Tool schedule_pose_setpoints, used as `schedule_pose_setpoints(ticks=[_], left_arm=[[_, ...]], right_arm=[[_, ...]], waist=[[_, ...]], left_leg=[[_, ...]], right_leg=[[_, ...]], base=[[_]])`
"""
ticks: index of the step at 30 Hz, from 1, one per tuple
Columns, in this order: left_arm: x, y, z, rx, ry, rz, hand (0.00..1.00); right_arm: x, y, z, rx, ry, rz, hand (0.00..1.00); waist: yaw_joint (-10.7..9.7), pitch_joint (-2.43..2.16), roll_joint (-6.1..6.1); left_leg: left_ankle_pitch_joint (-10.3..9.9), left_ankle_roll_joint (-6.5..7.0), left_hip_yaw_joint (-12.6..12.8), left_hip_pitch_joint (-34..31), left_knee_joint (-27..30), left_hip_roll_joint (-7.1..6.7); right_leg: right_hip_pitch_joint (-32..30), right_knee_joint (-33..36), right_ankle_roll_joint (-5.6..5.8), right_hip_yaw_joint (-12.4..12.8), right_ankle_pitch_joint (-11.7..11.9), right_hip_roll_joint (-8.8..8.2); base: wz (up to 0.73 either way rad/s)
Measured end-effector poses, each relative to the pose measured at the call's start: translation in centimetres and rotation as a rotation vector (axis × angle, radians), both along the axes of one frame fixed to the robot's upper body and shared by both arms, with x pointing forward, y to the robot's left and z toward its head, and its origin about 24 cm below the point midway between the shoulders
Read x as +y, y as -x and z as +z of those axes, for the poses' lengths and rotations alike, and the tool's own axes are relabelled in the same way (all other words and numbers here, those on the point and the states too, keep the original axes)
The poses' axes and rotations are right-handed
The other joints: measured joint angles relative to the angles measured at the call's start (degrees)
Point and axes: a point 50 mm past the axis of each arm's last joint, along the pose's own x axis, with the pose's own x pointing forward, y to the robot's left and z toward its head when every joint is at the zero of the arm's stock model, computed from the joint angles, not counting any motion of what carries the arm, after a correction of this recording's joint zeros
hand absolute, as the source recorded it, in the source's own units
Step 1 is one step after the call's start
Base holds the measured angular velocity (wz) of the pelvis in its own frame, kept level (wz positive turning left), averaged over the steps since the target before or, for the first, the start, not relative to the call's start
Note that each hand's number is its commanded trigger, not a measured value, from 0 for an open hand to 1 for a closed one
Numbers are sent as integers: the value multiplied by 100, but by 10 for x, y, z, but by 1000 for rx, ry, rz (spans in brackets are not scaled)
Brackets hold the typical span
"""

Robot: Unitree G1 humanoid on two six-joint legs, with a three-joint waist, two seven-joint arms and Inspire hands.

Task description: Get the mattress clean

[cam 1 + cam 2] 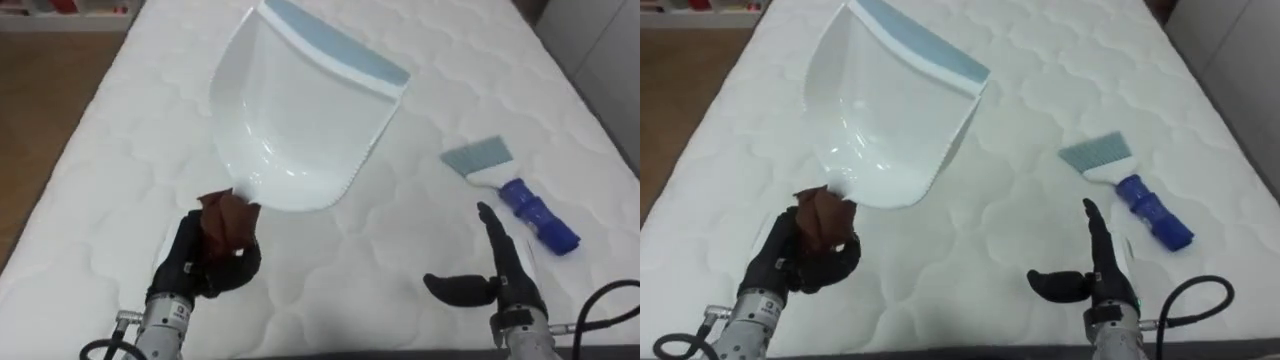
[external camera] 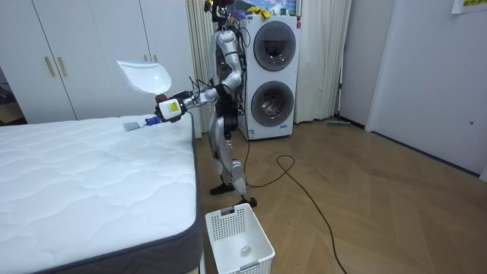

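Note:
My left hand (image 1: pixel 207 262) is shut on the brown handle (image 1: pixel 228 220) of a white dustpan (image 1: pixel 295 110) with a pale blue front lip, held up above the white mattress (image 1: pixel 420 250); in the room view the dustpan (image 2: pixel 144 74) is raised over the bed's end. A small brush (image 1: pixel 512 188) with a blue handle and grey-blue bristles lies on the mattress at the right. My right hand (image 1: pixel 495 275) hovers open just in front of and left of the brush, thumb out to the left, not touching it. In the right eye view sit the dustpan (image 1: pixel 890 105), brush (image 1: pixel 1135 195), left hand (image 1: pixel 800 260) and right hand (image 1: pixel 1095 270).
I stand at the bed's end near a stacked washer and dryer (image 2: pixel 272 72). A white laundry basket (image 2: pixel 239 242) sits on the wooden floor by the bed's corner. White wardrobes (image 2: pixel 68 57) line the wall behind the bed. Wooden floor (image 1: pixel 40 100) runs along the mattress's left side.

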Motion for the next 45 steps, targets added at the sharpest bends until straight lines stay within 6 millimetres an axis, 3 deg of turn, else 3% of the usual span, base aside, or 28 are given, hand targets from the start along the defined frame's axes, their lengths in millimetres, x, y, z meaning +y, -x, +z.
schedule_pose_setpoints(ticks=[4, 9, 14, 19, 28, 31, 34, 35, 38, 42, 43, 45], left_arm=[[0, 1, -1, 7, 0, 1, 0], [0, 1, -2, 4, -3, 6, 0], [2, 2, -3, 6, -7, 21, 0], [7, 11, -19, 76, -20, 59, 0], [42, 33, -34, 128, -47, 309, 0], [64, 52, -46, 182, -56, 468, 0], [91, 84, -59, 264, -102, 666, 0], [102, 99, -62, 292, -99, 765, 0], [118, 144, -73, 405, -108, 952, 0], [117, 196, -89, 623, -123, 1015, 0], [115, 202, -92, 661, -116, 1017, 0], [108, 233, -101, 828, -82, 1036, 0]], right_arm=[[0, 1, -1, 3, -18, -11, 0], [2, 3, -3, 8, -65, -43, 0], [0, 6, -6, 16, -100, -78, 0], [-4, 11, -11, 39, -98, -112, 0], [-44, 38, -18, 55, -114, -424, 0], [-60, 56, -28, 102, -130, -576, 0], [-79, 86, -37, 169, -111, -739, 0], [-85, 100, -43, 208, -110, -814, 0], [-93, 129, -52, 306, -130, -953, 0], [-88, 171, -67, 501, -149, -981, 0], [-87, 175, -69, 530, -161, -976, 0], [-79, 188, -77, 642, -218, -935, 0]], waist=[[-15, 10, -4], [-23, 82, -95], [-34, 85, -101], [-76, 88, -95], [-91, 76, -40], [-84, 55, -48], [-65, 40, -79], [-58, 22, -109], [-37, 35, -158], [16, 39, -181], [34, 43, -191], [67, 21, -220]], left_leg=[[7, -9, 12, 61, -116, 2], [9, -7, 17, 116, -231, -11], [17, 3, 13, 123, -278, -11], [29, 7, 13, 204, -273, 3], [29, 6, -134, 402, -309, 51], [29, 6, -177, 450, -320, 51], [28, 5, -199, 518, -326, 50], [28, 5, -200, 528, -327, 49], [25, 1, -199, 613, -413, 49], [-46, -17, -324, 624, -502, 46], [-64, -13, -344, 611, -509, 44], [-65, -12, -356, 623, -489, 39]], right_leg=[[4, -7, -12, 85, -5, 53], [6, -16, 4, 142, -15, 72], [8, -59, 8, 137, -17, 76], [121, -132, 8, 123, -16, 88], [380, -301, -21, 115, -13, 143], [424, -306, -28, 114, -37, 148], [492, -300, -31, 118, -58, 151], [493, -279, -31, 114, -73, 149], [500, -216, -34, 107, -101, 155], [472, -149, -26, 47, -118, 154], [451, -130, -25, 34, -117, 150], [478, -120, -21, 38, -115, 143]], base=[[-19], [-5], [0], [-1], [0], [0], [0], [0], [-1], [8], [7], [4]])
